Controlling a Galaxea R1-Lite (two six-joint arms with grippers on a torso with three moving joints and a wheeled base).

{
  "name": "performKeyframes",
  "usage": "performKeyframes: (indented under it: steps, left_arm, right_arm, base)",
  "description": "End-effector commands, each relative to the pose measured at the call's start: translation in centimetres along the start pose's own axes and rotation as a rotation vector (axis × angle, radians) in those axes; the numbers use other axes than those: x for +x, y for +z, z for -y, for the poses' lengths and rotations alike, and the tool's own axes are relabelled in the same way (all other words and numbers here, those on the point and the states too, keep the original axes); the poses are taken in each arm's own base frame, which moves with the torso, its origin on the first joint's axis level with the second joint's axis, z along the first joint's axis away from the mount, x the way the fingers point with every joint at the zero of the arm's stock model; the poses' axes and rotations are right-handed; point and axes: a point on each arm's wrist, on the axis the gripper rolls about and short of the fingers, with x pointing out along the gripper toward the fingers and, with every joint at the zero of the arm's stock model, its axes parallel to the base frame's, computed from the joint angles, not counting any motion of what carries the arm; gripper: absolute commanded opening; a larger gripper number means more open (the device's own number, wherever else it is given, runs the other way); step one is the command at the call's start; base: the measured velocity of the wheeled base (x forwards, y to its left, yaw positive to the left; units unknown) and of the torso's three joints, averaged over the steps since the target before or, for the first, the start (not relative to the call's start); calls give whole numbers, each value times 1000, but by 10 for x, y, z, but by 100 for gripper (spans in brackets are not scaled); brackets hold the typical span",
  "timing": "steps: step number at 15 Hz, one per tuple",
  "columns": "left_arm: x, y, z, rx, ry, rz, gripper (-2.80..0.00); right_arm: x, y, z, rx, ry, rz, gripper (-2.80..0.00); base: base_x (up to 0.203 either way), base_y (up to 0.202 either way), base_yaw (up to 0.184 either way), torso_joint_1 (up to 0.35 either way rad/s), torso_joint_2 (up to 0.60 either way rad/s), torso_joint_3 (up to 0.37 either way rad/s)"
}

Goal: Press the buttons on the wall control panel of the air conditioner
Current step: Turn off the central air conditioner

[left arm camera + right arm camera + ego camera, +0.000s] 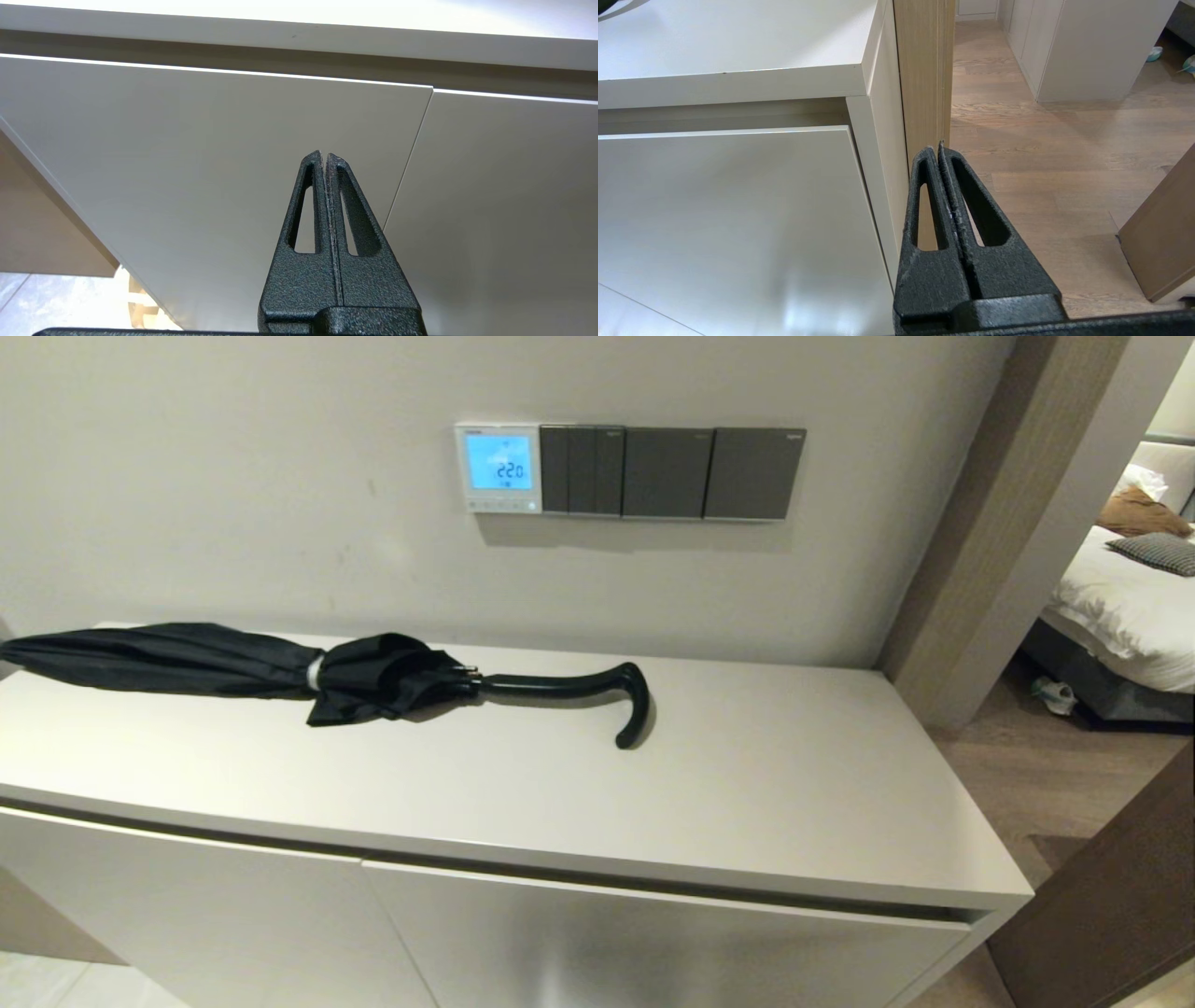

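The small square white wall control panel (499, 468) with glowing blue screen is mounted upper centre of the head view, its pale grey-white buttons (498, 505) along its bottom strip. The left gripper (324, 155) and right gripper (937, 148) are held clenched and empty before the white cabinet (794, 775).

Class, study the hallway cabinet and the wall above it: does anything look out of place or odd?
Only the folded black umbrella lying across the cabinet top, below the wall control panel. Nothing looks spilled or broken.

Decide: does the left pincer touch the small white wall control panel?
Apart. Left wrist view shows the shut left pincer before cabinet doors; head view shows the panel untouched.
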Motion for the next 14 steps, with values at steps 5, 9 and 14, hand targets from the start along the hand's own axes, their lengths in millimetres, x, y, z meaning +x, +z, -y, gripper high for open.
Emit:
performKeyframes:
  steps: [5,9,14]
  left_arm:
    - [0,0,0,0,-1,-1,-280]
    - [0,0,0,0,0,-2,-280]
    - [0,0,0,0,-1,-2,-280]
  right_arm:
    - [0,0,0,0,1,1,-280]
    - [0,0,0,0,1,1,-280]
    - [0,0,0,0,0,1,-280]
  base:
    - [0,0,0,0,0,0]
    - [0,0,0,0,0,0]
    - [0,0,0,0,0,0]
